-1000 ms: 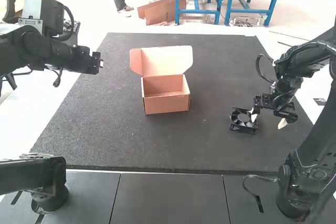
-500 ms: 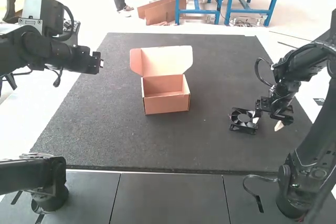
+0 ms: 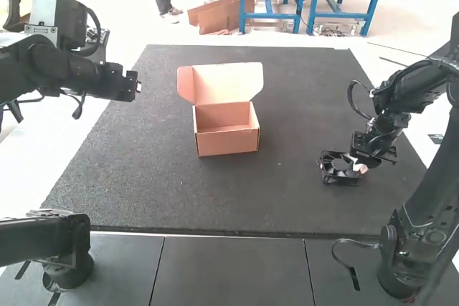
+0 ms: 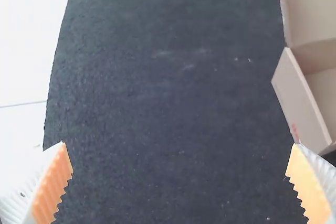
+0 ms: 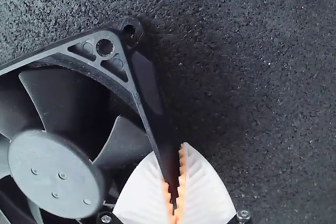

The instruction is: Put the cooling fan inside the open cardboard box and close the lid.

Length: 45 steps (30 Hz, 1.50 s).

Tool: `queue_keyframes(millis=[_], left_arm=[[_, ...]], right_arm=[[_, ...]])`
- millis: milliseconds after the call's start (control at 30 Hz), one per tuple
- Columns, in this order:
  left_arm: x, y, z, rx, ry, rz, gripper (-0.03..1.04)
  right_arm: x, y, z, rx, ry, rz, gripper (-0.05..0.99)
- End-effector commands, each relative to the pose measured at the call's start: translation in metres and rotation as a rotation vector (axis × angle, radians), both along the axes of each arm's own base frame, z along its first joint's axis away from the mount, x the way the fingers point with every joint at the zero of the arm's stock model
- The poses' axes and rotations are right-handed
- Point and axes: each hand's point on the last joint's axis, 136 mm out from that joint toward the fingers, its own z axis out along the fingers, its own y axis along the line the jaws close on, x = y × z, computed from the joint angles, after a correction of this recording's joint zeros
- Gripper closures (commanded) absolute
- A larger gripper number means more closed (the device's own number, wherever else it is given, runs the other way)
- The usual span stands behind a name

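Observation:
The black cooling fan (image 3: 340, 168) lies on the dark mat at the right, right of the cardboard box (image 3: 225, 127). My right gripper (image 3: 361, 165) is shut on the fan's frame edge; in the right wrist view the white ribbed fingers (image 5: 202, 192) pinch the thin black frame wall of the fan (image 5: 68, 145). The box stands open in the mat's middle with its lid (image 3: 221, 82) raised at the back. My left gripper (image 3: 135, 85) hangs above the mat left of the box, open, with its orange pads (image 4: 52, 184) wide apart and nothing between them. A box wall (image 4: 299, 103) shows beside it.
The dark mat (image 3: 143, 163) covers the table, with white table surface (image 3: 29, 141) beyond its left edge. Bare mat lies between the fan and the box and in front of the box.
The right gripper lowered and closed onto the fan's frame edge. The fan shifted slightly right and toward the front. The left arm stayed still.

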Motion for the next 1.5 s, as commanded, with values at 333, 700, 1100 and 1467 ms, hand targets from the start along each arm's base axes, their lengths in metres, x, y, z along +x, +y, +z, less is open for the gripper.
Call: queue_keyframes(millis=[333,700,1100,1467], left_arm=[[0.001,-0.001,0.021,-0.01,-0.065,-0.004,0.04],[0.002,-0.001,0.013,-0.011,-0.059,-0.005,0.04],[-0.005,-0.001,0.011,-0.011,-0.05,-0.005,0.04],[-0.016,0.0,0.01,-0.01,-0.035,-0.005,0.04]], right_arm=[[0.042,0.015,0.156,0.063,-0.348,-0.046,0.94],[0.024,0.096,0.247,0.208,-0.418,0.101,0.94],[-0.02,0.236,0.242,0.306,-0.278,0.385,0.94],[-0.005,0.307,0.203,0.268,-0.215,0.455,0.94]])
